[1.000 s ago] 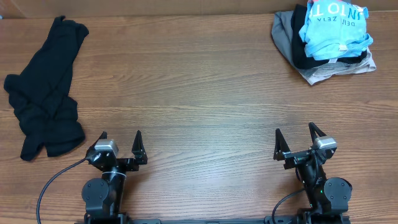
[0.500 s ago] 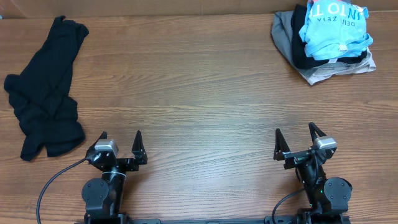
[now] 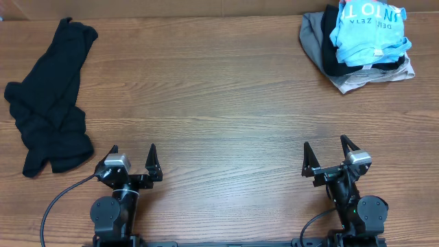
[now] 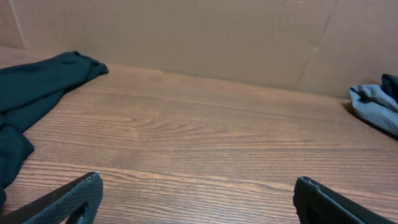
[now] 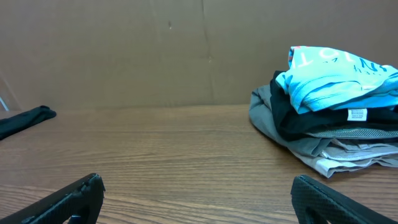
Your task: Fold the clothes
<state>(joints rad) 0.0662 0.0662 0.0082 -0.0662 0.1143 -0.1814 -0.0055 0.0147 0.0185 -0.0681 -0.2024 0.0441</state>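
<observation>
Left gripper [image 3: 133, 149] stands with its fingers spread wide and nothing between them. It is at the near edge of the table [image 3: 219, 103], toward the near left corner, fingertips pointing at the far edge. Right gripper [image 3: 324, 143] is likewise spread and empty at the near edge, toward the near right corner, and aimed the same way. Each arm is folded low over its own base, with the wrist held above the wood.

Bare wood grain runs between the two grippers. It also runs ahead of both of them up to the far edge, where a brown cardboard wall [image 4: 186, 31] closes the surface.

A black garment [image 3: 49, 103] lies limp and crumpled along the left edge. It reaches from the far left corner down to a bunched lower end near the left gripper's outer finger, apart from it. In the left wrist view it shows as dark cloth at the left of the picture.

A stack of clothes [image 3: 357, 72] sits at the far right corner, well apart from the right gripper. A light blue T-shirt [image 3: 367, 31] with white lettering lies folded on top. Under it are a black layer, a grey piece sagging out on the side toward the table's middle, and a pale piece at the bottom.

A dark cable [image 3: 58, 199] curves from the camera on the left gripper toward the near left corner.
</observation>
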